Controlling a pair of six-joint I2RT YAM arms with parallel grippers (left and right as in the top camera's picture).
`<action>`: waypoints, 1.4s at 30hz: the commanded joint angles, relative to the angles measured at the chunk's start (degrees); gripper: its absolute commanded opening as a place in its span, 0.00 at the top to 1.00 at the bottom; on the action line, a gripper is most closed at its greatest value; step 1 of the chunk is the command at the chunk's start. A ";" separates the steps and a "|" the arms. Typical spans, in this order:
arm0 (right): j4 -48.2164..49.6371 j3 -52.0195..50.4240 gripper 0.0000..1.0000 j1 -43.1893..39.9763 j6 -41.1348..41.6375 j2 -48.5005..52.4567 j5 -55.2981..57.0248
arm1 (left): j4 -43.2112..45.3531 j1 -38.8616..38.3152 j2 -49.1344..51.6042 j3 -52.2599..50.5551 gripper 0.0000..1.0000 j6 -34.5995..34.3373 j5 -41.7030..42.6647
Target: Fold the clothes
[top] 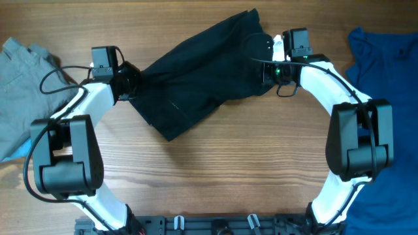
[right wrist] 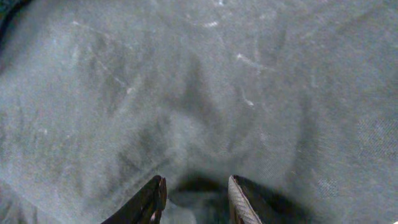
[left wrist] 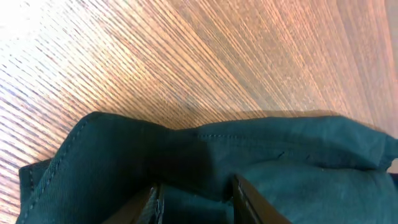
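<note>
The black shorts (top: 196, 72) lie in a slanted band across the far middle of the wooden table (top: 215, 170). My left gripper (top: 134, 81) is at their left end. In the left wrist view its jaws stand apart (left wrist: 196, 186) over a hemmed edge of the shorts (left wrist: 280, 155), with dark cloth lying loose between the pads. My right gripper (top: 266, 62) is at the lower right corner of the shorts. It is also open (right wrist: 196, 180), with a small hump of the fabric (right wrist: 186, 93) between its fingers.
A grey garment (top: 19, 72) lies at the left edge, partly under the left arm. A bright-blue garment (top: 385, 49) lies at the right edge, behind the right arm. Bare wood stretches in front of the shorts.
</note>
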 commanded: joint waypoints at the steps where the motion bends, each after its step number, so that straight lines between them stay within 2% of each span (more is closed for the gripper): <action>1: -0.83 -0.28 0.62 0.20 -1.11 1.16 1.05 | 0.68 1.79 0.13 0.31 0.62 -0.87 1.42; 3: -1.03 -0.28 0.62 0.20 -1.14 1.16 1.14 | 0.46 2.62 -1.09 0.31 0.44 0.39 6.75; 4: -1.05 -0.28 0.62 0.20 -1.14 1.16 1.29 | -0.31 3.15 -2.21 0.31 0.20 1.36 9.77; 5: -1.03 -0.28 0.62 0.20 -1.11 1.16 1.44 | -1.46 3.58 -3.26 0.31 0.00 1.81 11.34; 10: 0.39 -0.26 0.61 0.20 -1.09 1.14 0.98 | -12.13 7.58 -8.72 0.28 0.00 2.08 10.49; 14: 1.90 0.55 0.62 0.20 -1.05 -0.02 -4.98 | -19.17 11.13 -9.68 0.28 0.00 2.10 10.05; 19: 4.15 2.62 0.62 0.20 -0.92 -3.63 -6.54 | -24.44 14.01 -9.66 0.28 0.00 2.10 9.84; 23: 9.03 2.62 0.62 0.20 -0.94 -4.63 -5.11 | -28.20 12.96 -9.66 0.09 0.00 2.40 9.84; 34: 11.80 2.60 0.61 0.20 -1.09 0.74 -1.14 | -22.84 2.69 -4.66 -4.37 0.00 3.13 7.65; 42: 7.30 2.60 0.62 0.20 -1.14 6.10 -1.09 | -22.25 -3.50 -1.27 -4.37 0.00 3.13 7.89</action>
